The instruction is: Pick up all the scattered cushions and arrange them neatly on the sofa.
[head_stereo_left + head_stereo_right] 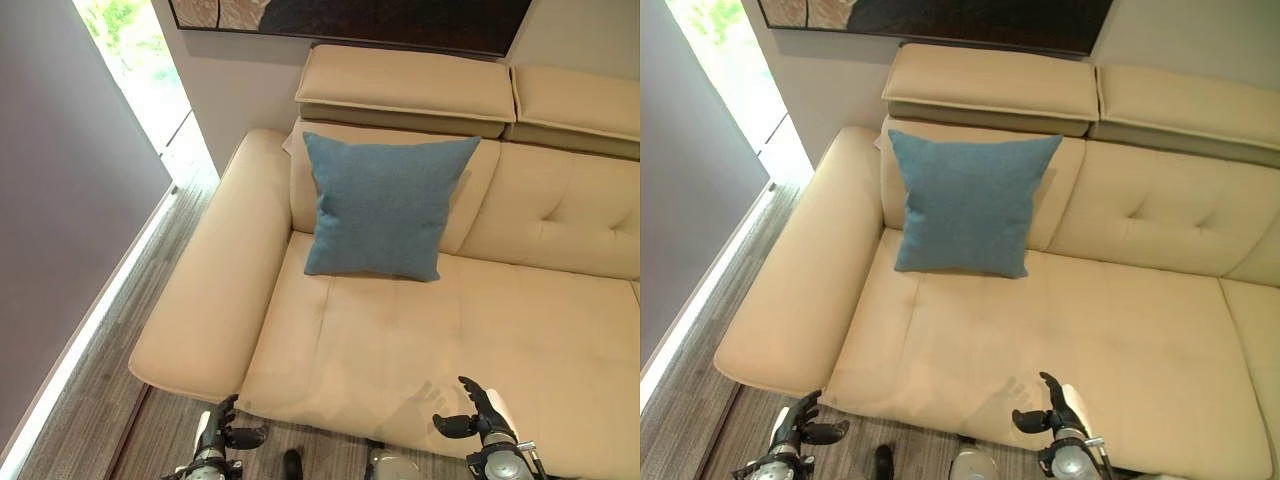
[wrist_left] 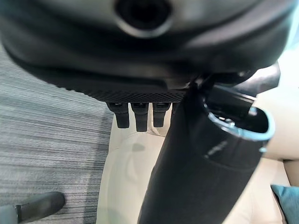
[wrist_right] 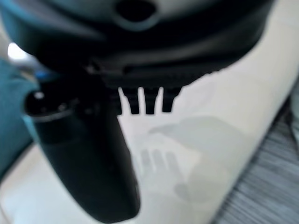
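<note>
Currently between picks: one blue cushion stands upright against the sofa backrest, near the armrest. Left hand and right hand hang low at the seat's front edge, fingers loosely spread, holding nothing. Next, probably locating another cushion. Grey plank floor, bright window, dark picture above.

Inspection for legible markings: none found. The blue cushion bears no label, tag or print that can be read. The cream sofa shows plain upholstery with no lettering. The framed picture on the wall above carries no readable text or number. No signs or figures can be made out on the floor.
</note>
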Available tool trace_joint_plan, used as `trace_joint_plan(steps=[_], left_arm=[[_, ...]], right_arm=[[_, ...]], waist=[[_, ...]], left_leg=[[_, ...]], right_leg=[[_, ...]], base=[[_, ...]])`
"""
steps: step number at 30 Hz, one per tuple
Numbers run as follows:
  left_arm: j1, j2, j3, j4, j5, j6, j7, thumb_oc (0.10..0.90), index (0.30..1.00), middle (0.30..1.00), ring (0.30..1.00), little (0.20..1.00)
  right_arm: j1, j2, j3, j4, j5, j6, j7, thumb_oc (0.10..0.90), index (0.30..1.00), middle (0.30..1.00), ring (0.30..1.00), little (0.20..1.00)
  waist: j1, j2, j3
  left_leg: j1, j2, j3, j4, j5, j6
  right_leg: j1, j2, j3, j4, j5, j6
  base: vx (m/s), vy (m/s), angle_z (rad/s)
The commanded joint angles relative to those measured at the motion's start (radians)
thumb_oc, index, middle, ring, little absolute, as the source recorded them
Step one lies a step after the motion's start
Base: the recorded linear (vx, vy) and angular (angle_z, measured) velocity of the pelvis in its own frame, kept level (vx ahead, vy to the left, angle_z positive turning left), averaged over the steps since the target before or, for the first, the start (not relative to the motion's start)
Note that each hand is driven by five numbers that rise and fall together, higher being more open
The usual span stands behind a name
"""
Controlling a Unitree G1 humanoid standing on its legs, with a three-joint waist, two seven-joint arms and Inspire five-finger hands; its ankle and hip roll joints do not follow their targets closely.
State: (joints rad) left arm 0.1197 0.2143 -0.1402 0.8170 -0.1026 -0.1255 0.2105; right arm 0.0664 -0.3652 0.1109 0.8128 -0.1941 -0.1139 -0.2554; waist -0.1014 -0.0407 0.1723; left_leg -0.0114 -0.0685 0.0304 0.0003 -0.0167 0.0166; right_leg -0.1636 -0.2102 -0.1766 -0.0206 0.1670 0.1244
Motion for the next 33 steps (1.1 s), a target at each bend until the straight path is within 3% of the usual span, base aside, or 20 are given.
trace_joint_plan(steps=[1, 2, 3, 6, 7, 11, 13, 16, 20, 21, 23, 25, 28, 33], left_arm=[[-0.004, 0.04, 0.038, 0.001, 0.04, -0.038, 0.049, 0.8, 0.9, 0.9, 0.9, 0.9], [-0.004, 0.04, 0.038, 0.001, 0.04, -0.038, 0.049, 0.8, 0.9, 0.9, 0.9, 0.9], [-0.027, 0.047, 0.037, 0.037, 0.041, -0.028, 0.057, 0.8, 0.9, 0.9, 0.9, 0.9], [-0.02, 0.044, 0.031, 0.062, 0.045, -0.021, 0.055, 0.8, 0.9, 0.9, 0.9, 0.9], [-0.02, 0.045, 0.031, 0.062, 0.045, -0.021, 0.055, 0.8, 0.9, 0.9, 0.9, 0.9], [-0.011, 0.047, 0.03, 0.113, 0.059, -0.004, 0.053, 0.8, 0.9, 0.9, 0.9, 0.9], [-0.013, 0.048, 0.033, 0.122, 0.058, -0.003, 0.056, 0.8, 0.9, 0.9, 0.9, 0.9], [-0.015, 0.05, 0.041, 0.123, 0.041, -0.007, 0.065, 0.8, 0.9, 0.9, 0.9, 0.9], [-0.02, 0.044, 0.041, 0.13, 0.034, -0.01, 0.067, 0.8, 0.9, 0.9, 0.9, 0.9], [-0.027, 0.04, 0.032, 0.134, 0.037, -0.007, 0.068, 0.8, 0.9, 0.9, 0.9, 0.9], [-0.027, 0.04, 0.032, 0.134, 0.037, -0.007, 0.068, 0.8, 0.9, 0.9, 0.9, 0.9], [-0.045, 0.034, 0.011, 0.124, 0.041, -0.005, 0.065, 0.8, 0.9, 0.9, 0.9, 0.9], [-0.06, 0.028, -0.006, 0.116, 0.044, -0.004, 0.062, 0.8, 0.9, 0.9, 0.9, 0.9], [-0.07, 0.004, -0.03, 0.122, 0.026, 0.001, 0.05, 0.8, 0.9, 0.9, 0.9, 0.9]], right_arm=[[-0.073, -0.027, 0.002, -0.032, -0.024, -0.005, -0.053, 0.8, 0.9, 0.9, 0.9, 0.9], [-0.073, -0.027, 0.002, -0.032, -0.024, -0.005, -0.053, 0.8, 0.9, 0.9, 0.9, 0.9], [-0.092, -0.01, 0.02, -0.006, -0.014, 0.001, -0.053, 0.8, 0.9, 0.9, 0.9, 0.9], [-0.093, -0.001, 0.037, 0.034, -0.018, 0.003, -0.052, 0.8, 0.9, 0.9, 0.9, 0.9], [-0.093, -0.001, 0.037, 0.034, -0.018, 0.003, -0.052, 0.8, 0.9, 0.9, 0.9, 0.9], [-0.079, 0.033, 0.046, 0.098, -0.001, 0.003, -0.042, 0.8, 0.9, 0.9, 0.9, 0.9], [-0.081, 0.037, 0.052, 0.104, 0.002, 0.004, -0.042, 0.8, 0.9, 0.9, 0.9, 0.9], [-0.098, 0.042, 0.059, 0.109, 0.003, 0.008, -0.044, 0.8, 0.9, 0.9, 0.9, 0.9], [-0.112, 0.03, 0.075, 0.099, 0.01, 0.006, -0.047, 0.8, 0.9, 0.9, 0.9, 0.9], [-0.11, 0.024, 0.081, 0.088, 0.014, 0.001, -0.048, 0.8, 0.9, 0.9, 0.9, 0.9], [-0.11, 0.024, 0.081, 0.088, 0.014, 0.001, -0.048, 0.8, 0.9, 0.9, 0.9, 0.9], [-0.107, 0.019, 0.085, 0.089, 0.022, 0.0, -0.057, 0.8, 0.9, 0.9, 0.9, 0.9], [-0.109, 0.014, 0.083, 0.102, 0.024, 0.003, -0.063, 0.8, 0.9, 0.9, 0.9, 0.9], [-0.115, 0.008, 0.061, 0.156, 0.041, 0.008, -0.077, 0.8, 0.9, 0.9, 0.9, 0.9]], waist=[[0.006, -0.006, 0.023], [0.006, -0.006, 0.023], [0.01, -0.007, 0.047], [0.043, 0.005, 0.046], [0.043, 0.004, 0.044], [0.084, -0.003, -0.01], [0.094, -0.006, -0.018], [0.143, -0.02, -0.045], [0.148, -0.024, -0.057], [0.139, -0.02, -0.047], [0.139, -0.02, -0.047], [0.125, -0.011, -0.015], [0.118, -0.004, 0.002], [0.101, -0.001, 0.002]], left_leg=[[0.043, -0.028, -0.012, 0.096, -0.193, 0.007], [0.043, -0.028, -0.012, 0.096, -0.193, 0.007], [-0.005, -0.016, -0.004, 0.106, -0.165, 0.013], [-0.042, 0.003, 0.014, 0.106, -0.135, 0.024], [-0.045, 0.002, 0.014, 0.105, -0.132, 0.025], [-0.087, 0.022, 0.025, 0.074, -0.084, 0.024], [-0.102, 0.027, 0.036, 0.072, -0.074, 0.022], [-0.148, 0.047, 0.086, 0.055, -0.036, 0.01], [-0.162, 0.072, 0.116, 0.034, 0.005, -0.012], [-0.178, 0.086, 0.113, 0.037, 0.033, -0.027], [-0.178, 0.087, 0.113, 0.038, 0.033, -0.028], [-0.211, 0.106, 0.101, 0.059, 0.068, -0.052], [-0.218, 0.109, 0.085, 0.071, 0.068, -0.059], [-0.178, 0.049, -0.065, 0.125, -0.001, -0.06]], right_leg=[[-0.131, 0.061, 0.004, 0.014, 0.005, 0.066], [-0.132, 0.061, 0.004, 0.014, 0.005, 0.066], [-0.148, 0.073, 0.07, 0.08, -0.047, 0.062], [-0.103, 0.068, 0.043, 0.22, -0.128, 0.02], [-0.106, 0.067, 0.043, 0.219, -0.126, 0.021], [0.027, 0.105, 0.057, 0.304, -0.238, 0.004], [0.054, 0.103, 0.053, 0.312, -0.246, 0.006], [0.151, 0.073, -0.02, 0.238, -0.24, 0.012], [0.186, 0.104, -0.005, 0.102, -0.279, 0.006], [0.193, 0.128, 0.009, 0.067, -0.291, -0.013], [0.194, 0.128, 0.009, 0.066, -0.291, -0.013], [0.187, 0.153, 0.014, 0.05, -0.291, -0.034], [0.183, 0.157, 0.01, 0.052, -0.287, -0.042], [0.148, 0.153, 0.058, 0.081, -0.268, -0.052]], base=[[-0.23, 0.056, -0.18], [-0.31, 0.043, -0.17], [-0.42, 0.065, -0.1], [-0.35, 0.066, -0.14], [-0.16, 0.039, -0.22], [-0.19, -0.029, -0.15], [-0.18, -0.079, -0.09], [-0.25, -0.139, -0.45], [-0.16, -0.201, -0.69], [-0.13, -0.162, -0.44], [-0.08, -0.096, -0.12], [-0.22, -0.169, 0.08], [-0.23, -0.101, 0.2], [-0.11, 0.024, -0.21]])
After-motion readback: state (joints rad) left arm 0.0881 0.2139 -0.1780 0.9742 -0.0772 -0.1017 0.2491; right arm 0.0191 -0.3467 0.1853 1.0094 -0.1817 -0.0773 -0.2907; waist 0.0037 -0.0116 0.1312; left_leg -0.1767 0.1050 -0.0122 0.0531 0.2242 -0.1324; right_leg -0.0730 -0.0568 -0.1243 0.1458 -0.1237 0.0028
